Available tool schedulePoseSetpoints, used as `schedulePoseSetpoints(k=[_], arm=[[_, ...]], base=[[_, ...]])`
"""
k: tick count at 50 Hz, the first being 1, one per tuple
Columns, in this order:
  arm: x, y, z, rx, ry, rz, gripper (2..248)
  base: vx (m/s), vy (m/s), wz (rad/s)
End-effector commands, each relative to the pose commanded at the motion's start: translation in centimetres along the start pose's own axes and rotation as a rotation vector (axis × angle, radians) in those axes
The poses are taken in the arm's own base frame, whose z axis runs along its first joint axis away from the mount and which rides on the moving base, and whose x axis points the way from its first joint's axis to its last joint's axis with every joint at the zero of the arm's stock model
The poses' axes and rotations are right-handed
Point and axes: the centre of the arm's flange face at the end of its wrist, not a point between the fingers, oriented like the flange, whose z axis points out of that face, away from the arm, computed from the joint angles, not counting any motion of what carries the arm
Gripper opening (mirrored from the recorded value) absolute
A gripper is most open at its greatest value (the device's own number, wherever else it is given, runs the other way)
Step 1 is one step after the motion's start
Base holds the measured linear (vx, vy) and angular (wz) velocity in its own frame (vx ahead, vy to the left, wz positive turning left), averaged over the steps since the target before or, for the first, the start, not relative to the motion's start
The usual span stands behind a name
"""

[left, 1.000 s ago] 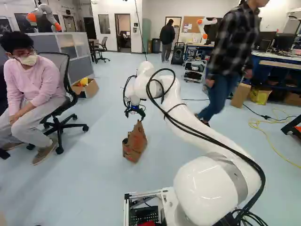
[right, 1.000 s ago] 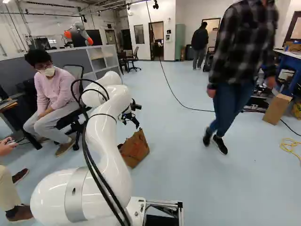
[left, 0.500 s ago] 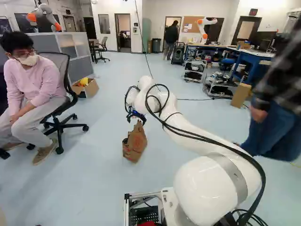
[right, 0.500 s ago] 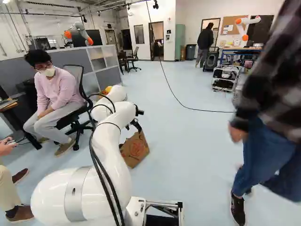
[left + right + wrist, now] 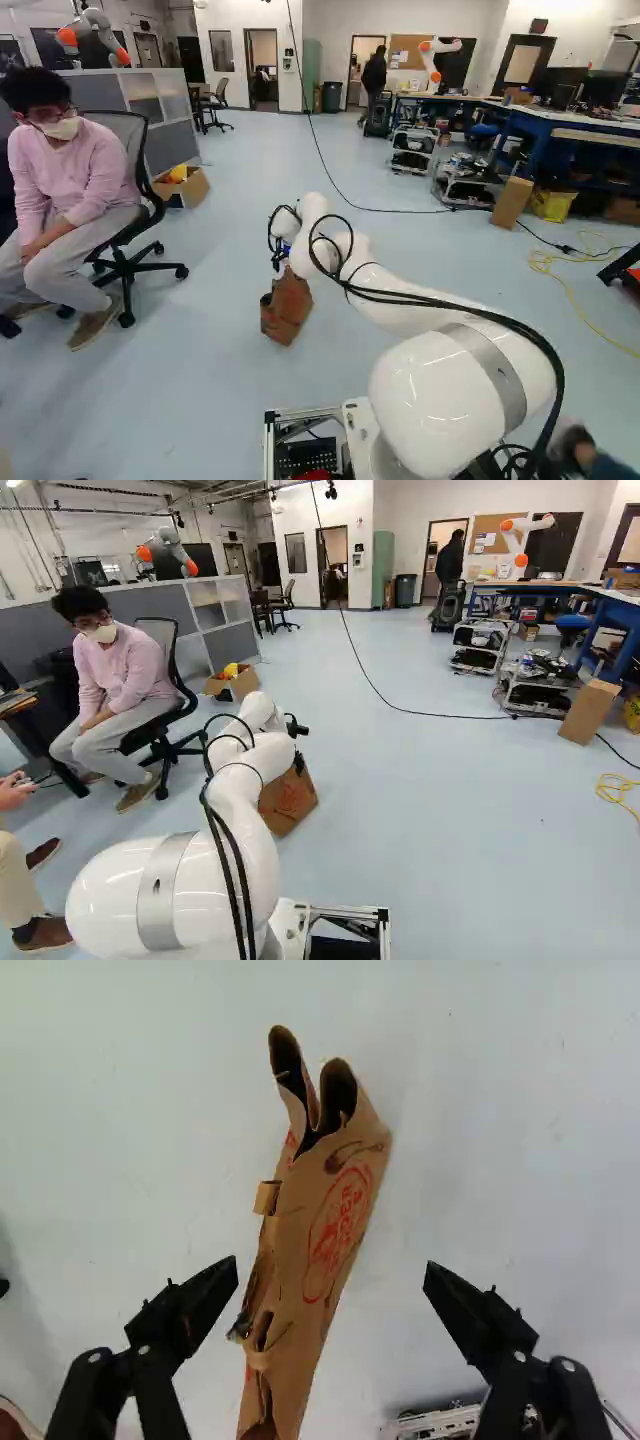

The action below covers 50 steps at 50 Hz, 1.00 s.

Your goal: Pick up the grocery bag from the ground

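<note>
My gripper (image 5: 280,258) hangs just above the top of the brown paper grocery bag (image 5: 286,309), which stands on the floor. In the right base view the bag (image 5: 287,800) is partly hidden behind my arm. In the wrist view the gripper (image 5: 332,1272) is open, one finger to each side of the bag (image 5: 318,1245). The bag's long, folded top runs between the fingers and on ahead of them, red print on its side. Floor shows between the bag and each finger; the bag lies closer to one finger.
A person sits on an office chair (image 5: 128,215) left of the bag. A cardboard box (image 5: 190,188) stands beyond. A black cable (image 5: 405,710) crosses the floor. Wheeled carts (image 5: 478,648) stand farther back. Other robots (image 5: 92,30) are behind. Part of a person shows close beside the arm's base.
My arm has lowered, bringing the gripper down to the bag's top. The bag stands where it was. The walking person has passed from ahead to beside the base.
</note>
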Motion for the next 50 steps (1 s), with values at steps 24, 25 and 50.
schedulePoseSetpoints(k=[24, 25, 50], arm=[[-3.1, 0.7, 4.7, 0.060, 0.087, -0.012, 247], [-3.2, 0.7, 4.8, 0.061, 0.088, -0.012, 247], [-3.3, 0.8, 4.9, 0.062, 0.089, -0.012, 167]], base=[[0.000, 0.000, 0.000], [0.000, 0.000, 0.000], [0.000, 0.000, 0.000]])
